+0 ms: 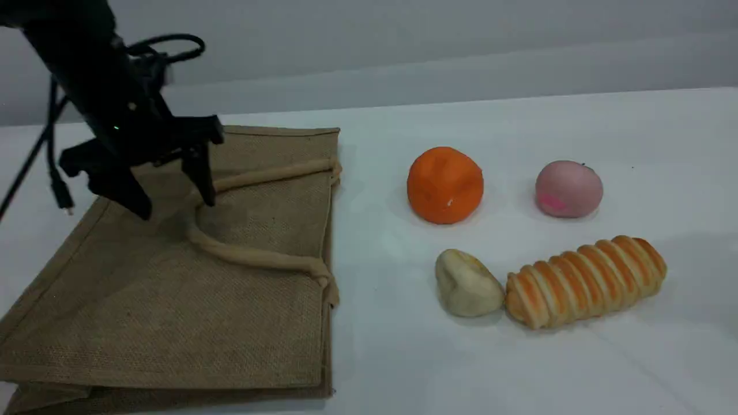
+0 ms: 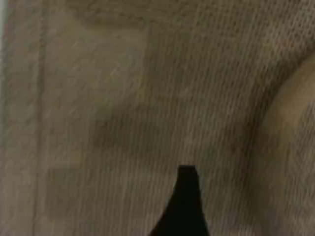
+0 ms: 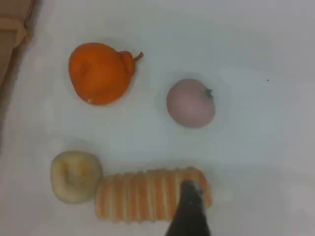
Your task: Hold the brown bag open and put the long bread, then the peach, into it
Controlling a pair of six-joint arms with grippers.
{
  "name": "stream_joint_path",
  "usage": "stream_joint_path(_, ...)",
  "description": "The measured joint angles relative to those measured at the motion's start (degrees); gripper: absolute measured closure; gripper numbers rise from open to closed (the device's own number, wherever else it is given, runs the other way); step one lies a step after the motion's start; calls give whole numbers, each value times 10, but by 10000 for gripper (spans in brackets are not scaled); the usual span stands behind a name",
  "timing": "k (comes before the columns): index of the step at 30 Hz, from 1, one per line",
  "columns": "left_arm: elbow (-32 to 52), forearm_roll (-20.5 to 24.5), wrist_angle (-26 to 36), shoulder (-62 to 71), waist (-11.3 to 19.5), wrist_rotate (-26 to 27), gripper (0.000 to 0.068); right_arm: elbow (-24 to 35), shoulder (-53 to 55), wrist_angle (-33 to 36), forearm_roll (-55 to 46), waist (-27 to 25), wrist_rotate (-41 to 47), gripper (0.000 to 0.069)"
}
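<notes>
So the brown bag (image 1: 173, 300) lies flat on the white table (image 1: 576, 374), w/ one rolled loop handle (image 1: 253, 256) lying on top of the cloth. The left gripper (image 1: 176, 204) hangs just over the bag near the bend of the handle. Its fingers (image 1: 203, 184) are spread wide & hold nothing. One tip is right beside the handle loop; can't tell if it touches. In the left wrist view you see one dark fingertip (image 2: 183, 204) over the woven bag cloth (image 2: 123, 98), close up & blurry.

The long bread (image 1: 587, 280) lies well to the right of those fingers, on the bare table, a bit slanted. The peach (image 1: 569, 188) sits just behind it, not touching.

An orange ball (image 1: 445, 184) is to the left of the peach, apart from it. A small pale beige lump (image 1: 466, 283) touches the left end of the bread.

The right gripper is not in the scene view. In the right wrist view its dark fingertip (image 3: 189, 211) is over the right part of the long bread (image 3: 147, 195). Jaws are wide, nothing held. The peach (image 3: 190, 103) is past the tip, the orange ball (image 3: 100, 73) off to the left, the beige lump (image 3: 76, 176) at the bread's left end.
</notes>
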Motion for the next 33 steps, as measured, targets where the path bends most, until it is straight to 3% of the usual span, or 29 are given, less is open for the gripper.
stream_joint_path(11, -49, 2, 9, 41, -30, 1, 127, 0, 0, 1, -1, 0, 0, 174)
stream_joint_path(21, -49, 3, 11, 46, -31, 1, 328, 0, 0, 1, -2, 0, 0, 174)
stream_joint_path(33, -49, 2, 27, 64, -31, 22, 493, 0, 0, 4, -2, 0, 0, 174)
